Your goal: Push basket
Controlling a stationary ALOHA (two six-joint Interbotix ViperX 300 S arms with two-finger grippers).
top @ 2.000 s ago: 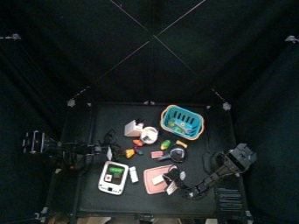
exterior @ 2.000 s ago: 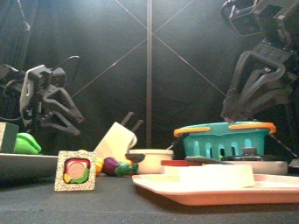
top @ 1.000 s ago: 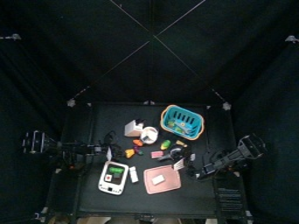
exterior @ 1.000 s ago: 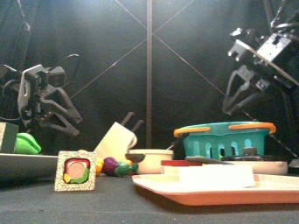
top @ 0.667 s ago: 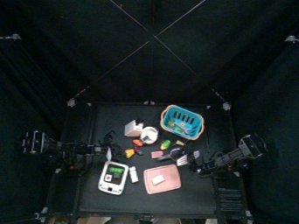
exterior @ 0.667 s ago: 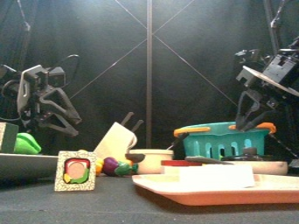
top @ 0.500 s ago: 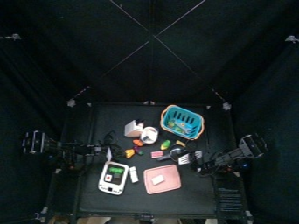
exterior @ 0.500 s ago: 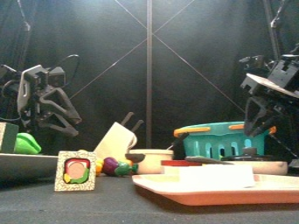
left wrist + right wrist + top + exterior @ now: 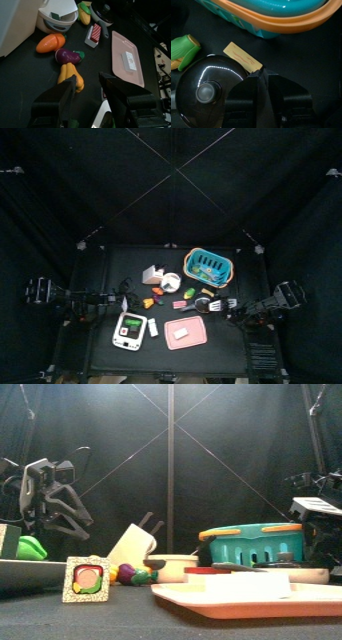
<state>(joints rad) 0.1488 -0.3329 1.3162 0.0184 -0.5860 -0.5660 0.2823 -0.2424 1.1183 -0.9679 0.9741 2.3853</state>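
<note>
Basket (image 9: 209, 264) judged light, stiff, easily slid on the desk (image 9: 241, 343)
A push low on its lattice wall is advised; right claw (image 9: 262, 95) seen part open, empty; left claw (image 9: 85, 102) parted, nothing held

The basket (image 9: 209, 264) sits just right of centre and a little below the middle of the top view, upright, mouth open upward. It is turquoise-blue, rounded-rectangular, with slotted sides and a turquoise inside. In the front view it stands at lower right (image 9: 258, 544), showing an orange band along its rim. The right wrist view shows its rim along the upper edge (image 9: 278, 15).
</note>
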